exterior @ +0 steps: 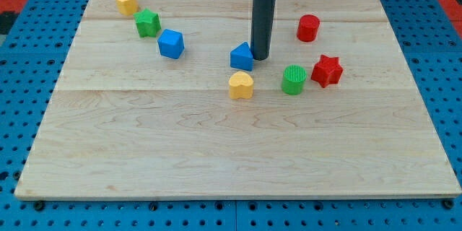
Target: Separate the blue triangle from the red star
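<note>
My tip (pixel 260 58) touches the blue triangle (pixel 242 57) near the bench's (pixel 216 151) middle.
The triangle's apex points toward the far edge (long axis unclear); the red star (pixel 327 70) sits well apart toward the right edge, beyond a green cylinder (pixel 294 79). A yellow heart (pixel 241 85) lies just nearside. No claw shows, only a rod.

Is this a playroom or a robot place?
Probably a robot lab bench, not a playroom. A pale wooden board lies on a blue pegboard base, and my tip of the dark rod sits beside the small blue triangle block.
</note>
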Motion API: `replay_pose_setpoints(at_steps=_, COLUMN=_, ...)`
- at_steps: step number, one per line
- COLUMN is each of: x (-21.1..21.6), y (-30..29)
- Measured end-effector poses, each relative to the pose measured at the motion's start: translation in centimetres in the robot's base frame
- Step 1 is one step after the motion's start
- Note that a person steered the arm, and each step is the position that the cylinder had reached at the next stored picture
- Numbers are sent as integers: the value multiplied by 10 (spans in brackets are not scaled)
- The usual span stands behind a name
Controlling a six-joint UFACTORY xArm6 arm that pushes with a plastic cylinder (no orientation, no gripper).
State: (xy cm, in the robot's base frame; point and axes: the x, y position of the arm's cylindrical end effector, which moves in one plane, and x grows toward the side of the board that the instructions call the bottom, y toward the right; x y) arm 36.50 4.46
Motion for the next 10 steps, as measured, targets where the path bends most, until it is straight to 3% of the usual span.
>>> replay_pose_setpoints(at_steps=5, x=19, y=-64)
replay_pose_setpoints(at_steps=10, x=41, y=-60)
